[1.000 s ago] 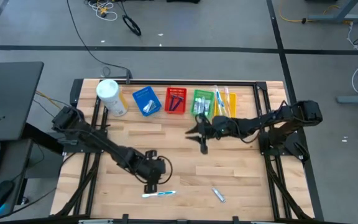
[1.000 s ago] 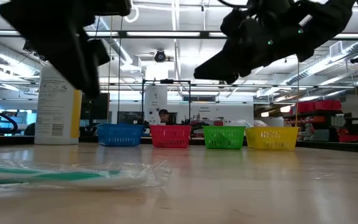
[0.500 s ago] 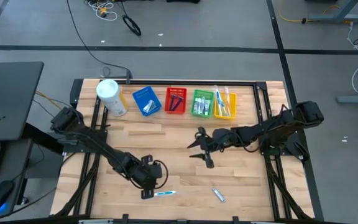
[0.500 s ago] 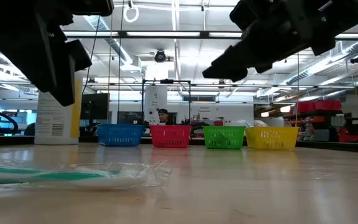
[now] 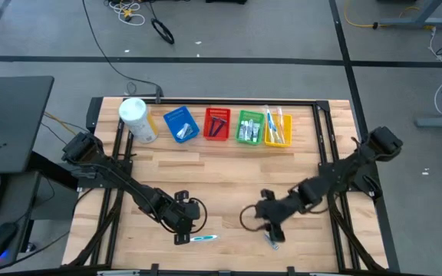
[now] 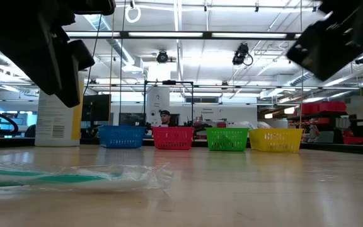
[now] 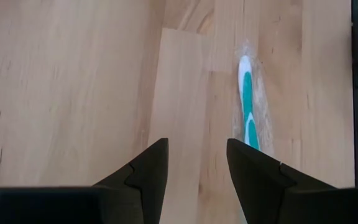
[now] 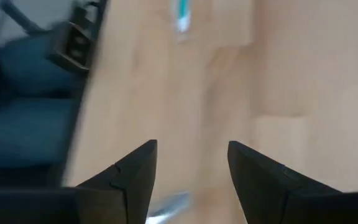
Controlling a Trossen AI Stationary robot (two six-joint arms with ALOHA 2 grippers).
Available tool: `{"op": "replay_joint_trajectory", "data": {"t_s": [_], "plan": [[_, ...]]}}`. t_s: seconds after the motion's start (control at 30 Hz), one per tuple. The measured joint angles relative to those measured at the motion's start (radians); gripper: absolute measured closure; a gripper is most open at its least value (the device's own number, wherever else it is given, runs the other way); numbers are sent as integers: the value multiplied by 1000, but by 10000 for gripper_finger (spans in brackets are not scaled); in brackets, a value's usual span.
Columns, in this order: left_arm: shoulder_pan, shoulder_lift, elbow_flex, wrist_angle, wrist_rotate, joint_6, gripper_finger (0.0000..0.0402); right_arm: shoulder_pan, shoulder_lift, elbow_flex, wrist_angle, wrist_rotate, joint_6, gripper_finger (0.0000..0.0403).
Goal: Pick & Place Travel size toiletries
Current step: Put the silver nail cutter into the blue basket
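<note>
The right gripper (image 5: 272,232), jaws spread and empty, hangs near the tabletop's front edge just over a small silvery toothpaste tube (image 5: 270,240), while the left gripper (image 5: 181,234), also open and empty, sits low beside a slim white-and-teal toothbrush (image 5: 202,238) sealed in clear crinkly wrap near the same edge. The likeliest slip, I judge, is the hard fingers skidding off that slick film or squashing the soft tube sideways on the smooth pale wood (image 5: 221,180). Along the back edge stand blue (image 5: 180,123), red (image 5: 217,124), green (image 5: 249,127) and yellow (image 5: 278,129) latticed plastic baskets, already holding small items.
</note>
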Motion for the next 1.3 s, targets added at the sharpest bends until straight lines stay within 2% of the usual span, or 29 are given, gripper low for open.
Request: {"op": "replay_joint_trajectory", "data": {"t_s": [0.2, 0.33, 0.47, 0.6, 0.73, 0.93, 1.13, 1.3], "plan": [[1, 0, 0, 6, 0, 10, 230, 92, 8, 15, -60, -1, 273, 196], [2, 0, 0, 8, -2, 106, 230, 121, 79, 14, -84, -42, 425, 196], [22, 0, 0, 13, -4, 229, 230, 151, 178, 23, -75, -106, 484, 196], [56, 0, 0, 13, 17, 319, 230, 172, 237, 67, -71, -74, 532, 198], [89, 0, 0, 13, 59, 350, 230, 177, 269, 97, -71, -21, 527, 202], [103, 0, 0, 13, 66, 332, 230, 183, 303, 105, -138, -23, 530, 205], [102, 0, 0, 13, 67, 249, 230, 206, 307, 101, -106, 58, 380, 209], [102, 0, 0, 14, 65, 176, 230, 211, 309, 101, -138, 84, 309, 239]]}}
